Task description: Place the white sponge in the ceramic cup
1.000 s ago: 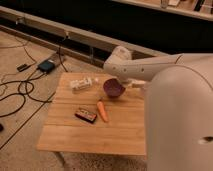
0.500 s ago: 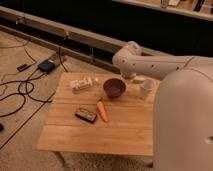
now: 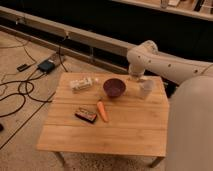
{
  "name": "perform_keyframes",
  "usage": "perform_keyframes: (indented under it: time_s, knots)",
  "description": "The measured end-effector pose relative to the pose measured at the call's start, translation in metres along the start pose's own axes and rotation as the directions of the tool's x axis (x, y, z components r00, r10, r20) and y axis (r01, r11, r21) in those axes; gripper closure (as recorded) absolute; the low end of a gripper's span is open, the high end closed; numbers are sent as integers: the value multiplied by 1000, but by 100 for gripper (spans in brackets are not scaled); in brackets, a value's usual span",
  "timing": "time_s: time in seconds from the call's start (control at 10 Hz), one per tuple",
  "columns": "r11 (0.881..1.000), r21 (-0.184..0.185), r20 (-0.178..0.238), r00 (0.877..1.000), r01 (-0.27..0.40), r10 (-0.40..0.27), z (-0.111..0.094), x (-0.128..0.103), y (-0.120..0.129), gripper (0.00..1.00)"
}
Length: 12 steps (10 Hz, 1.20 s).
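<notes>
Hovering: my hand (image 3: pixel 139 80) above the ceramic cup (image 3: pixel 146 88)
Grip: cannot tell
Counter (image 3: pixel 125 130): purple bowl (image 3: pixel 114 88) beside cup

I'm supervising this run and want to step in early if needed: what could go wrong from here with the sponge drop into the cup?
1. The gripper sits right over the ceramic cup, which is narrow; a sponge released off-centre could catch on the rim or land on the table.
2. The cup stands near the table's far right edge, so a nudge from the arm might tip it or push it off.
3. The purple bowl is close beside it and could catch a stray drop.
</notes>
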Motion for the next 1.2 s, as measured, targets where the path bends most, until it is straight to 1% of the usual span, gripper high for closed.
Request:
perform_keyframes:
  time_s: [0.2, 0.5, 0.8, 1.1, 1.2]
  knots:
    - [999, -25, 64, 998, -25, 27, 5, 11, -2, 100]
    - [998, -51, 125, 991, -49, 55, 12, 25, -9, 100]
    - [997, -59, 168, 983, -58, 67, 14, 28, -18, 100]
    - [995, -72, 192, 978, -68, 80, 19, 32, -20, 100]
    - [994, -83, 201, 976, -75, 90, 22, 35, -20, 100]
